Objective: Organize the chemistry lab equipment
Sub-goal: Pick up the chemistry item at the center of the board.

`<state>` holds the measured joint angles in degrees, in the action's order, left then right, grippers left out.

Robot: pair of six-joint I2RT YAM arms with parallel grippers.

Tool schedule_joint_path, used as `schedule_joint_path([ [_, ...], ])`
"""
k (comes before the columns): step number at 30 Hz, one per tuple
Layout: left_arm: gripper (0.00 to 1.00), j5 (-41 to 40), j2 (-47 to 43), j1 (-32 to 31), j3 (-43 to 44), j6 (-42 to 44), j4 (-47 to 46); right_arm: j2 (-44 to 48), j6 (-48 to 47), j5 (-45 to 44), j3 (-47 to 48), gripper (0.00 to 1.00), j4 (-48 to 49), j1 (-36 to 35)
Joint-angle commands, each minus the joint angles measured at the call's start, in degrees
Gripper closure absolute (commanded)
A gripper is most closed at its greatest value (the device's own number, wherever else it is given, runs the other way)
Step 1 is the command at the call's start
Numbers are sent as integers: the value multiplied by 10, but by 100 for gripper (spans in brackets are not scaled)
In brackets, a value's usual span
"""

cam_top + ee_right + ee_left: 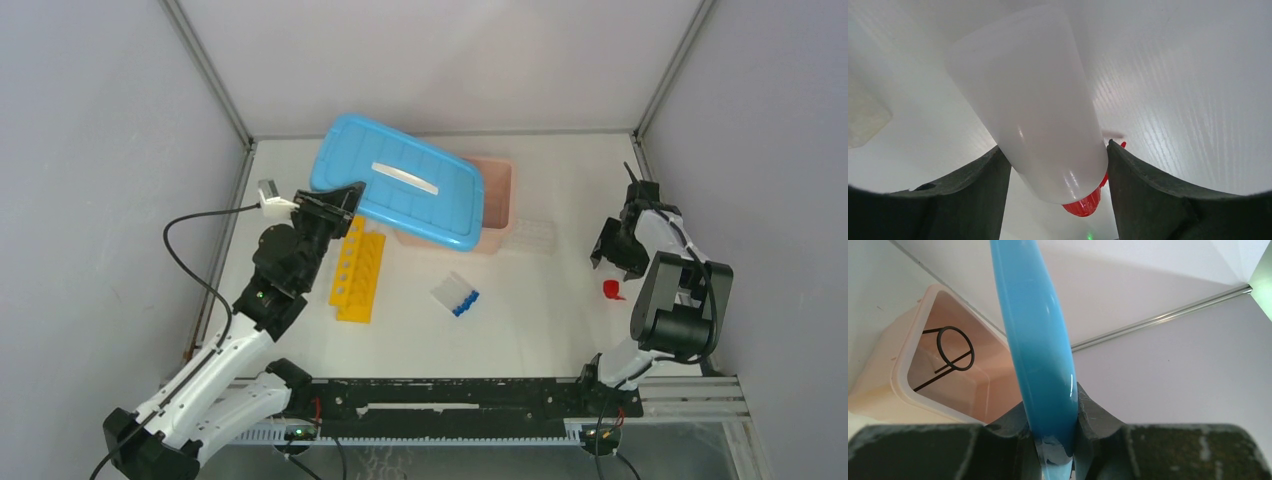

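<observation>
We see a smooth white table [520, 320] boxed in by plain grey walls. The left pincer [338, 203] is clamped on the rim of a glossy blue plastic lid [400, 185]. It holds the lid tilted over the pale pink bin [498, 185], we judge so that the bin stays open for loading.

The thin black wire ring [955, 347] already lies inside that bin. The yellow rack [358, 268], with its rows of round holes, sits on the table beside the left arm. The small blue-capped tubes [457, 297] lie near it, and the clear tray [532, 236] rests just beside the bin.

The right pincer [1055, 147] flanks a cloudy white bottle [1028, 100] with a red cap [1085, 204]. We can tell that it grips it.
</observation>
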<state>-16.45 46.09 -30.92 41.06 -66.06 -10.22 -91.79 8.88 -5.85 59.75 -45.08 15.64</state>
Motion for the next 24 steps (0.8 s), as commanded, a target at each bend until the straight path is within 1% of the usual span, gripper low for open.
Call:
schedule_joint_path([
  [1,100,-13,-12,4,41,8,-32,33,15,19,7,63,14,-7],
  [15,100,-21,-9,11,56,1,-37,93,20,18,20,64,13,-23],
  [21,100,-32,-9,22,79,6,-27,121,25,19,71,64,-7,-50],
  [24,100,-44,-9,27,93,6,-22,130,29,17,112,64,-19,-83],
])
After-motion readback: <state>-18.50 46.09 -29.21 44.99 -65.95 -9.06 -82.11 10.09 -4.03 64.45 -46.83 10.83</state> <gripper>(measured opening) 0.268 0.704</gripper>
